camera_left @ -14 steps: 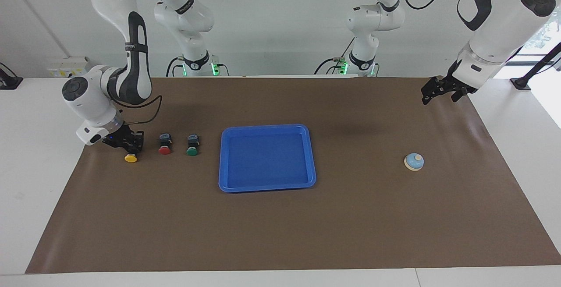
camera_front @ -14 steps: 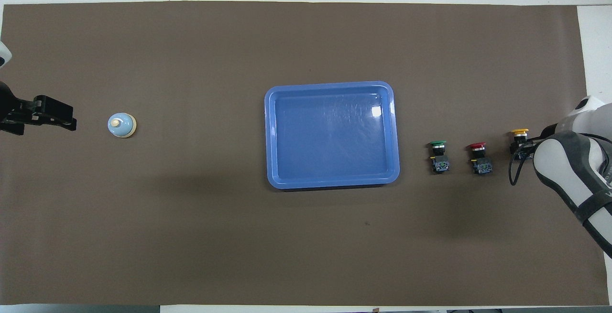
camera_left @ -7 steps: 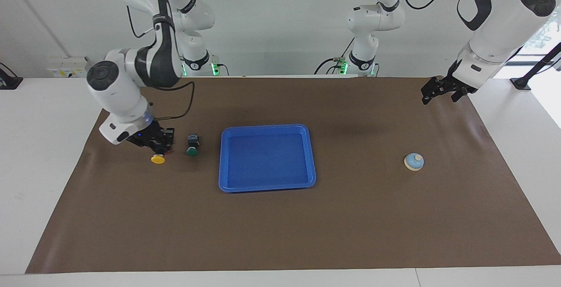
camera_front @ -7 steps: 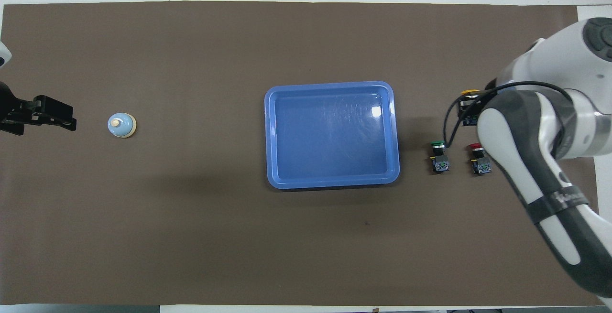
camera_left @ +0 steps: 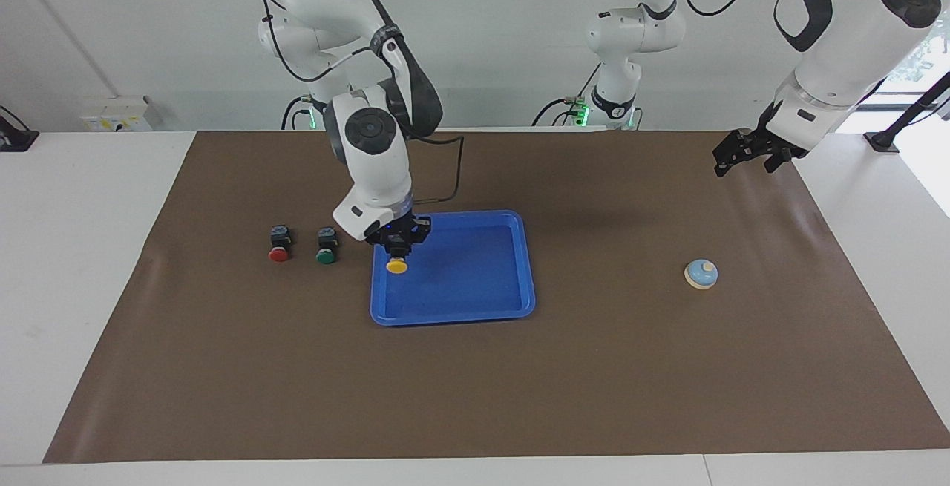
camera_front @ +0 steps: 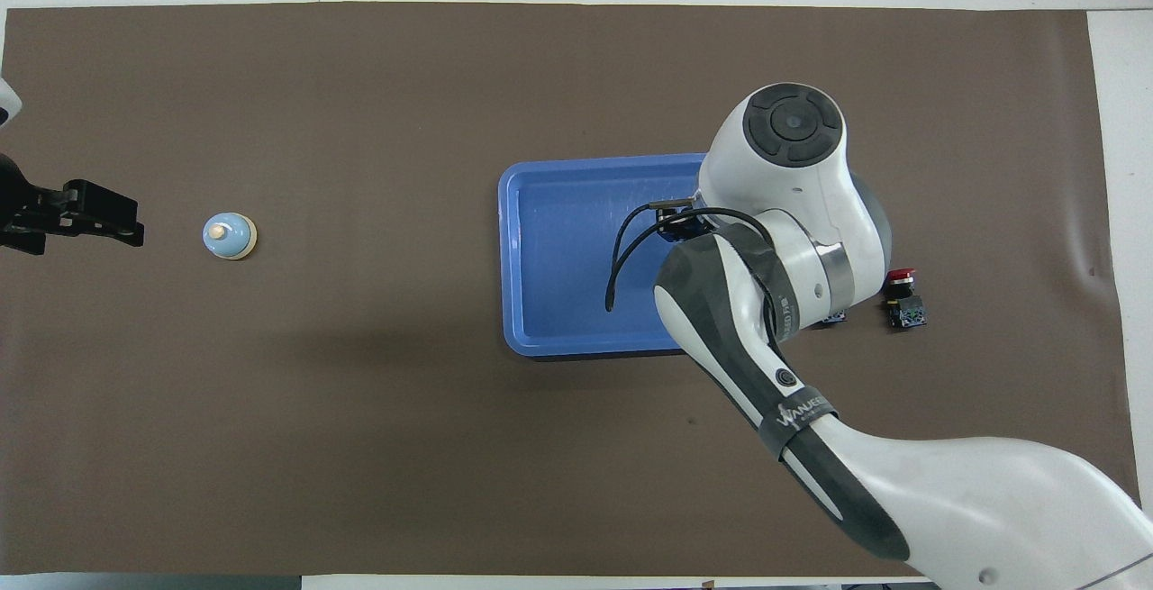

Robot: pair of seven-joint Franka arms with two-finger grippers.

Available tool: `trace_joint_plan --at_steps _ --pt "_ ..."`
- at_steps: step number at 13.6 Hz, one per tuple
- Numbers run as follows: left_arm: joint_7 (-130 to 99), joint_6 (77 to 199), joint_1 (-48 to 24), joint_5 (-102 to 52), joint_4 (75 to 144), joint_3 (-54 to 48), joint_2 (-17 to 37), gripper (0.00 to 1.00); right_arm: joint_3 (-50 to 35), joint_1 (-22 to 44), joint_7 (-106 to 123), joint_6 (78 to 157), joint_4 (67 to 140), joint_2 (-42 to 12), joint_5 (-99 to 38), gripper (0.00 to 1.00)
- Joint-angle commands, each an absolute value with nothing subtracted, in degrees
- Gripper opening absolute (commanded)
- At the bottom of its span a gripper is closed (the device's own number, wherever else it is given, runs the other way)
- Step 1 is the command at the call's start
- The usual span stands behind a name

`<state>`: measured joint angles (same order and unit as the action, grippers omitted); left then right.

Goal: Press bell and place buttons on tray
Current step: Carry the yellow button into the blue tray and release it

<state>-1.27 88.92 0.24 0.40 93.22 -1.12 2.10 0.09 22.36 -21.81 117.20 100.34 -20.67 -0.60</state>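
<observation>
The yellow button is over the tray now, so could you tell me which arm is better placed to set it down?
Right: the right gripper holds the yellow button above the tray; the left gripper waits near the bell.

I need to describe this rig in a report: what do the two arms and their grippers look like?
Both arms are glossy white with rounded shells, dark grey joint bands and round dark caps. The right arm carries a looping black cable and light lettering on a dark band. The right gripper and left gripper are black. Green lights glow at both bases.

Bright, even light from above; soft shadows on the brown mat point(camera_left: 475, 367), a faint glare near its right-arm edge; sharp focus.
</observation>
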Motion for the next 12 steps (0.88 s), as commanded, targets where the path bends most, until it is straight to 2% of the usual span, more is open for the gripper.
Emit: trace_joint_plan --at_steps 1,5,6,7,8,12 --pt "-1.14 87.89 0.79 -0.09 92.9 -1.49 1.67 1.0 0.53 22.15 -22.06 118.82 100.63 -22.59 -1.67 0.0" --pt "-1.14 87.89 0.7 -0.09 92.9 -1.49 1.67 1.0 0.53 22.33 -21.45 119.71 105.28 -21.19 -1.67 0.0" --pt "-1.14 87.89 0.7 -0.09 92.9 -1.49 1.58 1.0 0.53 22.41 -21.53 119.45 105.47 -21.09 -1.67 0.28" --pt "-1.14 87.89 0.7 -0.09 92.9 -1.49 1.67 1.0 0.53 22.33 -21.79 119.01 105.38 -21.01 -1.67 0.87" --pt "-1.14 87.98 0.79 -0.09 92.9 -1.49 1.67 1.0 0.53 22.32 -21.8 118.57 105.12 -20.66 -1.67 1.0" --pt "-1.14 87.89 0.7 -0.09 92.9 -1.49 1.67 1.0 0.97 18.39 -19.26 109.18 98.19 -18.11 -1.67 1.0"
